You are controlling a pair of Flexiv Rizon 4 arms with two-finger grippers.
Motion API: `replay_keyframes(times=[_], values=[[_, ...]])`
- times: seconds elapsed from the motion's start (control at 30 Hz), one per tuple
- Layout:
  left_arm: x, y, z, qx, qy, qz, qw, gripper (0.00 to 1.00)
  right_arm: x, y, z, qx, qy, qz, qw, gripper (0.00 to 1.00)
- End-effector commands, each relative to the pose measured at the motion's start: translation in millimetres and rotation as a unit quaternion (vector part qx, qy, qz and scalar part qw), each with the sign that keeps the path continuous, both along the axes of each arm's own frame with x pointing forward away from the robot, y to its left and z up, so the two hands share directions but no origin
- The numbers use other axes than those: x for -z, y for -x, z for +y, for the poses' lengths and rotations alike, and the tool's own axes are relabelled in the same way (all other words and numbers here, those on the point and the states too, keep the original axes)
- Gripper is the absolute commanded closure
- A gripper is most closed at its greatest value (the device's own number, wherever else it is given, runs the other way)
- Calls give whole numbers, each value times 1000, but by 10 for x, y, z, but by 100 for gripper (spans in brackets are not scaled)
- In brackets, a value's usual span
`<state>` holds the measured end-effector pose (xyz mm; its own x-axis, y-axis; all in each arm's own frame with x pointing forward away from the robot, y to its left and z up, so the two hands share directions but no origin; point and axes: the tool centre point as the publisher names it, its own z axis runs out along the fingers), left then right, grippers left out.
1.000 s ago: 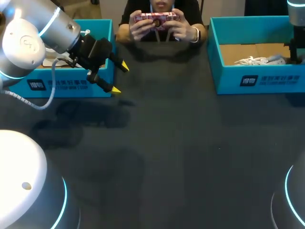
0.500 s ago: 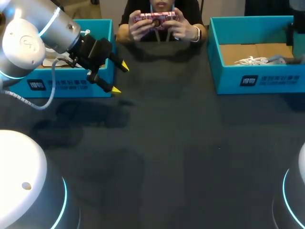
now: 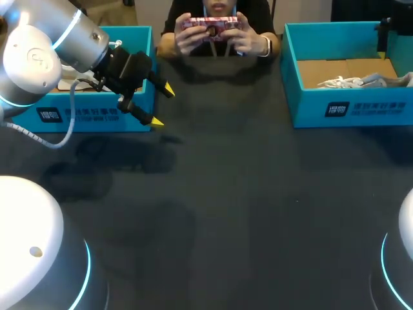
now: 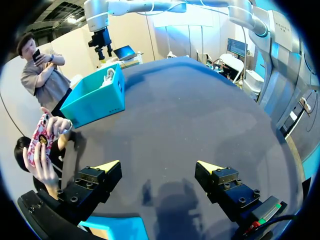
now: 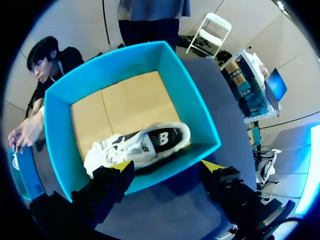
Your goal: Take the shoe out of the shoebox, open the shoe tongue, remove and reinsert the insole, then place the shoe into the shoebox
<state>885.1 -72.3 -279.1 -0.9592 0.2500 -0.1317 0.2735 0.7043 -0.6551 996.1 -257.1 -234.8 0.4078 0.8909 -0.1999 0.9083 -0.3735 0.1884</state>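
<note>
robot lab, robot arms (image 3: 45,51), dark table (image 3: 232,206)

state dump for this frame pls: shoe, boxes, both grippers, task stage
shoe: white, lying inside the shoebox
right gripper: open, empty, above the shoebox, clear of the shoe
left gripper: open, empty, in front of the second teal box
stage: shoe already put back

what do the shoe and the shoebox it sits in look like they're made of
The shoe looks like soft white fabric or leather-like panels, matte, with laces and a dark side patch; which exactly is hard to tell. The shoebox seems to be cardboard: thin, flat teal walls and a plain brown creased floor.
</note>
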Motion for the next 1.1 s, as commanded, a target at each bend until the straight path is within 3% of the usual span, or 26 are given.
replay_keyframes(times=[0.03, 0.3, 0.5, 0.57, 0.63, 0.67, 1.1], values=[[-6, 8, 5, 0, -2, 0, 1000, 0, -2, 109, 108, -26, -8, -22, 999, 1], [-324, -133, 185, 131, -22, -90, 987, 0, -10, 104, 147, -18, -8, -33, 999, 0], [-480, -285, 450, 271, -51, -177, 945, 0, -10, 104, 147, -18, -8, -33, 999, 0], [-516, -342, 557, 319, -58, -188, 927, 0, -10, 104, 147, -18, -8, -33, 999, 0], [-526, -360, 582, 329, -59, -183, 924, 0, -10, 104, 147, -18, -8, -33, 999, 0], [-579, -490, 727, 382, -64, -179, 905, 0, -10, 104, 147, -18, -8, -33, 999, 0], [-579, -490, 727, 382, -64, -179, 905, 0, -10, 104, 147, -18, -8, -33, 999, 0]])
